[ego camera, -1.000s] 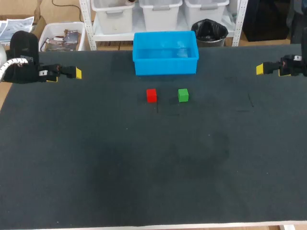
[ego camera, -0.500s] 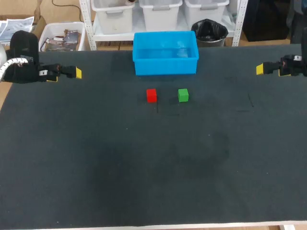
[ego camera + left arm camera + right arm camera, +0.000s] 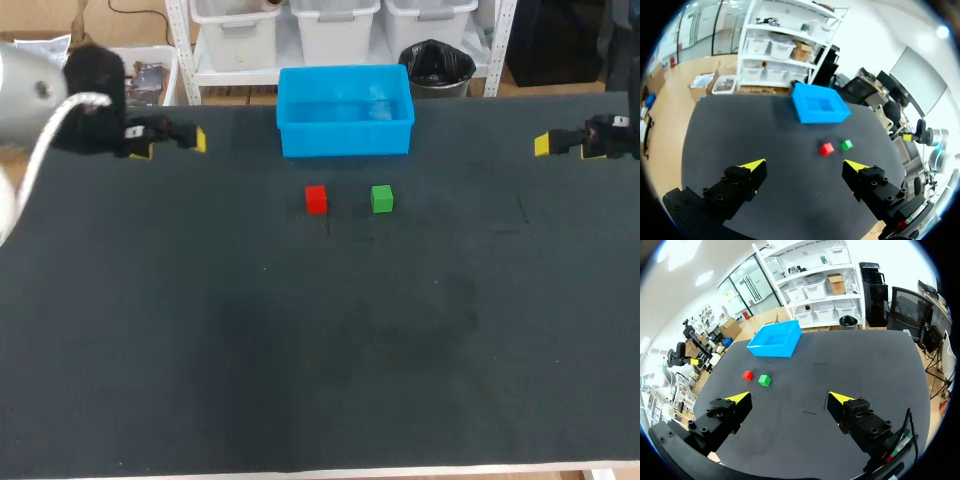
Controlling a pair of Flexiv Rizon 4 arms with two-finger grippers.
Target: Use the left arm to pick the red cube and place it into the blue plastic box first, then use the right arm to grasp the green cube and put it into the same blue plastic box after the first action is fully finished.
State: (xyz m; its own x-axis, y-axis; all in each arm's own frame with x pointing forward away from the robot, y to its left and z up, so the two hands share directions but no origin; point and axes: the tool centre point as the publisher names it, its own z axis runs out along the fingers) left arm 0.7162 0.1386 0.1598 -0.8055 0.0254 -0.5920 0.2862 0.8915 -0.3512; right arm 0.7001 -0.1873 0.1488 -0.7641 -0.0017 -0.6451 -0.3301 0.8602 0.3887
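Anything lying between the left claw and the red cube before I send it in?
Nothing. Only bare dark table lies between the left claw and the red cube, as both the head and left wrist views show.

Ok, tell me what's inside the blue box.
Nothing shows inside the blue box: only its bare floor. The red cube and green cube lie outside, in front. Its near wall hides a strip of floor.

A table [image 3: 300, 360] covered in a dark matte mat spans the head view, its pale front edge [image 3: 400, 472] just showing, with a few short thin marks [image 3: 522, 208] on the surface.
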